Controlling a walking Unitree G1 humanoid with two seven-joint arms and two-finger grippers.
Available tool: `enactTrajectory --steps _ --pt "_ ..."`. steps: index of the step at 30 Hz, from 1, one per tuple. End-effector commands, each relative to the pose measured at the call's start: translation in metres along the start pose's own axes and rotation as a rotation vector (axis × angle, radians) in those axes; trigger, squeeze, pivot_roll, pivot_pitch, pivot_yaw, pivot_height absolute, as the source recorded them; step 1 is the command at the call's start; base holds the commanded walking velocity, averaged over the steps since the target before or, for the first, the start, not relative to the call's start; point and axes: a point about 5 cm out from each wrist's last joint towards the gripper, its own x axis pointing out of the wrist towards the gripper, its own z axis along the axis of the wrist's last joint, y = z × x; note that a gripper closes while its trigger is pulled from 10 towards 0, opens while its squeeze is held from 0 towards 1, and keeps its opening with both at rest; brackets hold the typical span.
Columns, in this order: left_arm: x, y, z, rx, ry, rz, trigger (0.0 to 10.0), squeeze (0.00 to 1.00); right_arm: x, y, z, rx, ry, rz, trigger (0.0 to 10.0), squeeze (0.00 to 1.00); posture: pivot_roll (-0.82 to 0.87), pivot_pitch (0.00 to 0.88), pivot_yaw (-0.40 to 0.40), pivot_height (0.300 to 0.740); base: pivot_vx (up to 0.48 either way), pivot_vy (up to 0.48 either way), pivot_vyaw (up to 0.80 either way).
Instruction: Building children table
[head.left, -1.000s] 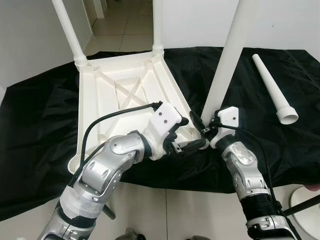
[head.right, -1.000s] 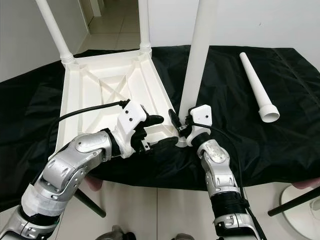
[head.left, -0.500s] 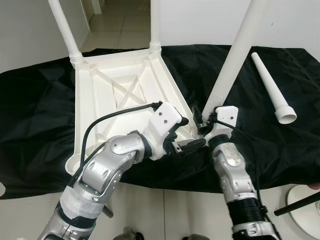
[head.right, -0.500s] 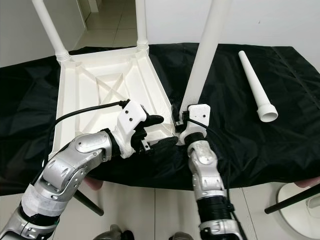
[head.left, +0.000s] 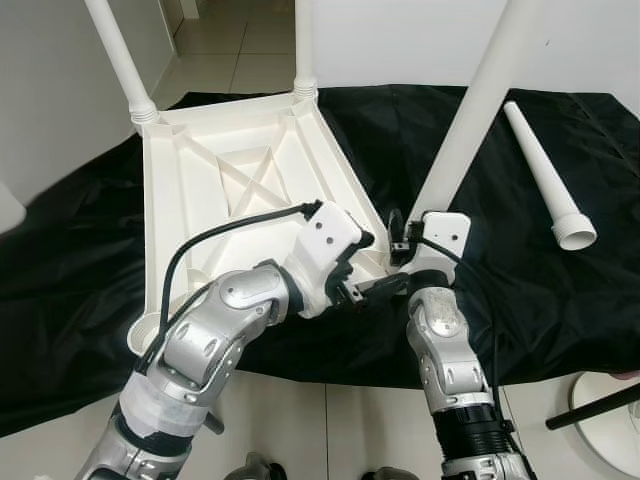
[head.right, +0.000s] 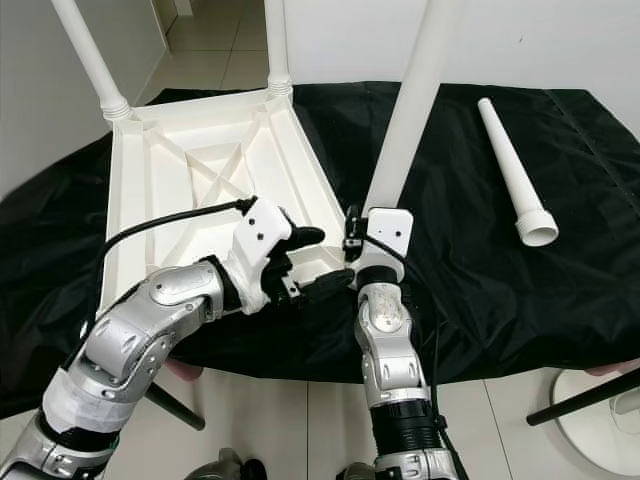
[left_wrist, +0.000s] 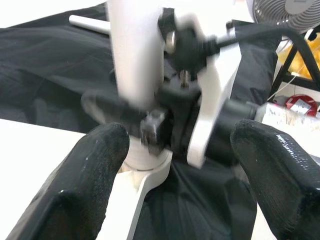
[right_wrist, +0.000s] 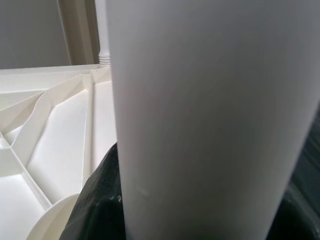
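An upturned white table top (head.left: 250, 170) lies on a black cloth (head.left: 80, 250). Two white legs (head.left: 115, 50) stand in its far corners. A third leg (head.left: 475, 110) leans to the right, its foot at the near right corner socket (left_wrist: 145, 167). My right gripper (head.left: 398, 235) is shut on this leg just above its foot. The leg's shaft (right_wrist: 210, 125) is close up in the right wrist view. My left gripper (head.left: 375, 265) is open at the same corner. Its fingers (left_wrist: 95, 185) stand wide apart on either side of the socket.
A loose white leg (head.left: 545, 170) lies on the cloth at the far right. A black bar (head.left: 600, 405) and a white round base (head.left: 615, 395) are on the tile floor at the near right. A fan (left_wrist: 292, 10) stands beyond the cloth.
The head camera has shifted a little. My right forearm has swung left under the held leg, and the leg's top leans further right. The left gripper stays at the corner.
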Motion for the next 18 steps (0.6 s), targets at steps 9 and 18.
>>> enactTrajectory --steps 9,18 --pt "0.0 0.003 0.001 0.01 -0.004 0.028 10.0 0.0 -0.01 0.001 -0.024 -0.041 0.103 0.032 10.0 0.0 -0.04 0.007 0.061 0.74 0.0 0.0 0.0" --pt "-0.001 0.005 0.001 0.018 -0.002 0.036 10.0 0.0 -0.013 -0.01 -0.037 -0.041 0.14 0.023 10.0 0.0 -0.03 0.017 0.064 0.74 0.0 0.0 0.0"
